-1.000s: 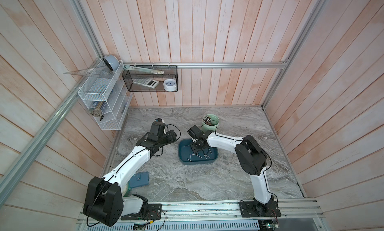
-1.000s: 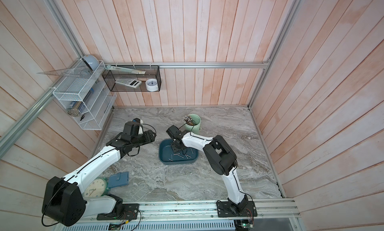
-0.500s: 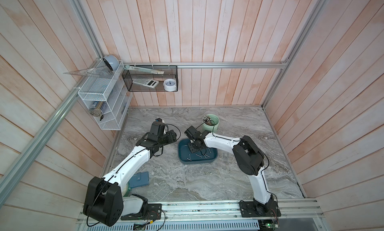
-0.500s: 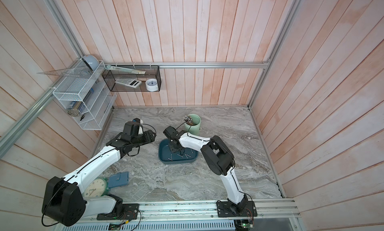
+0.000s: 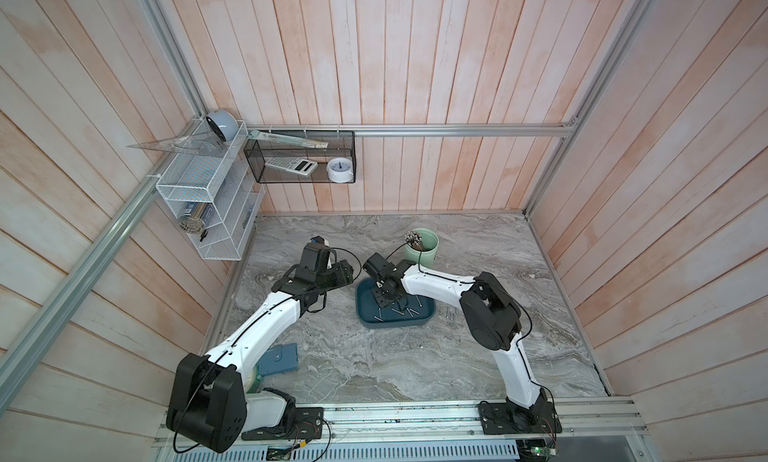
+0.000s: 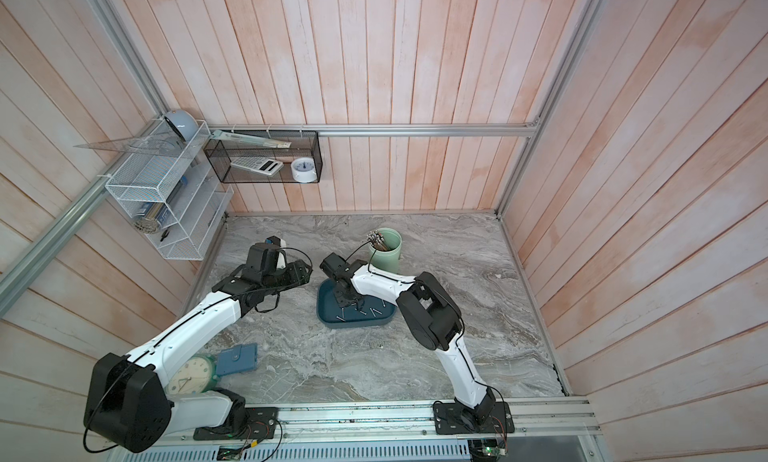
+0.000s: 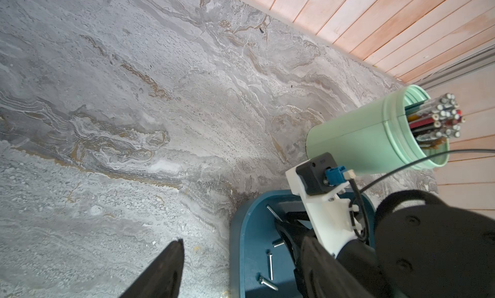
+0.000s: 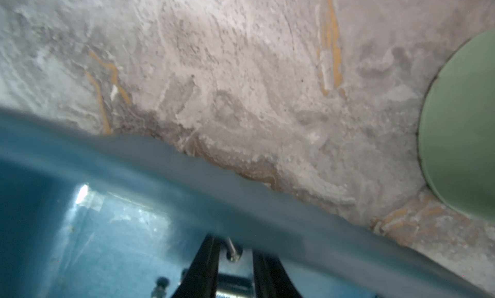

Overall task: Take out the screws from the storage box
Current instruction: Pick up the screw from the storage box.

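Grey marble tabletop, pink plank walls behind.
Box: sitting mid-tabletop, holding several screws lying flat.
Loose screws: lying on the tabletop just beside the box, at its 3 o'clock.
Cup: standing at the box's 1 o'clock.
Right jaws: reaching into the box's 10 o'clock part, standing slightly apart with one screw between the fingers, not clamping it.
Left jaws: hovering outside the box at its 10 o'clock; mostly open.

Left arm outstretched, right arm bent, right end effector pointing down
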You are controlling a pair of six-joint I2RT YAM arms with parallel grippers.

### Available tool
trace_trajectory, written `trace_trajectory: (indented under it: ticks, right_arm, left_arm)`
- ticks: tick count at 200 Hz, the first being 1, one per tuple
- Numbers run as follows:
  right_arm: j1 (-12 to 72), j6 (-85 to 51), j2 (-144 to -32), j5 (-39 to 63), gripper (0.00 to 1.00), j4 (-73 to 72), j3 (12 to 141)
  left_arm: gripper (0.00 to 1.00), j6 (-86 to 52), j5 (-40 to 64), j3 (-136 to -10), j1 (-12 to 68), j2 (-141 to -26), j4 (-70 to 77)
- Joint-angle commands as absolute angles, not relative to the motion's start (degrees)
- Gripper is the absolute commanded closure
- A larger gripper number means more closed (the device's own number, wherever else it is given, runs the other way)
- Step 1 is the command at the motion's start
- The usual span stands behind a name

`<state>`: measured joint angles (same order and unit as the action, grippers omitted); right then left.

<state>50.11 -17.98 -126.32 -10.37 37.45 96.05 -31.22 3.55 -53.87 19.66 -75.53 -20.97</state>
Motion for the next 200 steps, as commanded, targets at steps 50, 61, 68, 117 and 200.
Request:
trace_trajectory:
  ticks: [50,61,68,117,200]
  right_arm:
    - [50.6,-17.8,-130.8,-8.3,0.81,42.4,97.6]
    - [50.7,-17.8,-130.7,-8.3,0.87,42.7,97.8]
    - [50.8,-17.8,-130.4,-8.3,0.90,42.9,97.6]
    - [51.1,-19.0,-126.5,-8.5,0.97,43.8,97.3]
    - [51.0,-23.9,-114.0,-8.7,0.97,40.9,93.8]
  left_arm:
    - [0.25,-30.4,2.7,-53.0,19.9,-75.2,-20.2]
    - [0.25,-30.4,2.7,-53.1,19.8,-75.1,-20.2]
    - [0.25,-30.4,2.7,-53.1,19.9,-75.2,-20.3]
    - [0.25,-30.5,2.7,-53.1,19.9,-75.2,-20.3]
    - [0.25,-30.6,4.1,-53.3,19.9,-75.1,-20.1]
